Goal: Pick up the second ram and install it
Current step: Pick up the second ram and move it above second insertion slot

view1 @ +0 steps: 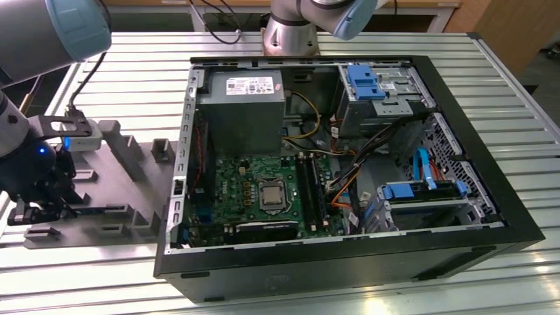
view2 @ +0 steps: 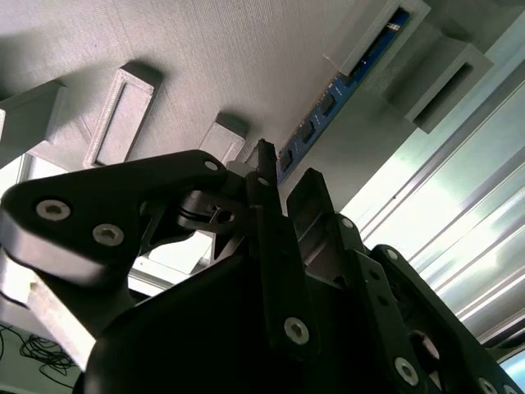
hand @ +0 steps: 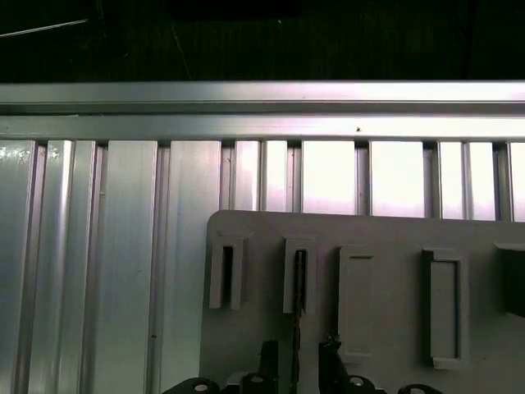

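Observation:
The second ram (view2: 349, 78) is a thin blue stick with dark chips, standing on edge in the holders of a grey fixture plate (view1: 131, 197). In the first wrist view the ram (hand: 299, 279) is seen edge-on as a dark line in one slotted holder. My gripper (hand: 299, 357) is open, with one black fingertip on each side of the ram's near end and a gap to both. The second wrist view has the gripper (view2: 285, 164) at that same end. In the exterior view the gripper (view1: 37, 210) hangs low over the plate's left end, beside the ram (view1: 94, 210).
The open computer case (view1: 350, 262) lies to the exterior view's right of the plate. Inside are the green motherboard (view1: 236, 190) with long black slots (view1: 311, 190), a grey power-supply box (view1: 240, 108), cables and blue drive brackets. Raised grey holders (view1: 122, 147) stand on the plate. The table is ribbed metal.

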Available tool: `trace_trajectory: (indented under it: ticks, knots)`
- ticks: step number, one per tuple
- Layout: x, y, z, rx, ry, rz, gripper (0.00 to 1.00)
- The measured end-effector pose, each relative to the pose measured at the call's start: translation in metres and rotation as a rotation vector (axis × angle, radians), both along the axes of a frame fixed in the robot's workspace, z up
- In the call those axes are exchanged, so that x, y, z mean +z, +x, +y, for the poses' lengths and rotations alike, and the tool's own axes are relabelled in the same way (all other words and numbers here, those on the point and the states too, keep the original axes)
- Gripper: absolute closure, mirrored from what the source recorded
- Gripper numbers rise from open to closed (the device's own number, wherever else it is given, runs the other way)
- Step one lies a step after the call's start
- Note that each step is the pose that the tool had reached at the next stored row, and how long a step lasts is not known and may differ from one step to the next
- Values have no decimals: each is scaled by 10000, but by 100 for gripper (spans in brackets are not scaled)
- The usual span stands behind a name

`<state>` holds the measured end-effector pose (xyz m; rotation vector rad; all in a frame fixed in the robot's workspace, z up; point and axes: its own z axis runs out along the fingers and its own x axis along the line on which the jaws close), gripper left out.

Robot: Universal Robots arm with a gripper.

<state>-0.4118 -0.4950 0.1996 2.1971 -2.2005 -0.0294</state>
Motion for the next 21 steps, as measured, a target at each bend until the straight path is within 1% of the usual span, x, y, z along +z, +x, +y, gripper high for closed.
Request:
trace_trajectory:
  ticks: [4, 5, 6, 7, 15, 21]
  knots:
    - [1, 0, 0, 0, 0, 0, 68]
    - [2, 0, 0, 0, 0, 0, 75]
    - [2, 0, 0, 0, 1, 0, 75]
    - [2, 0, 0, 0, 0, -1, 81]
    - [3, 27, 0, 1, 0, 0, 81]
    - [3, 29, -2, -1, 0, 1, 81]
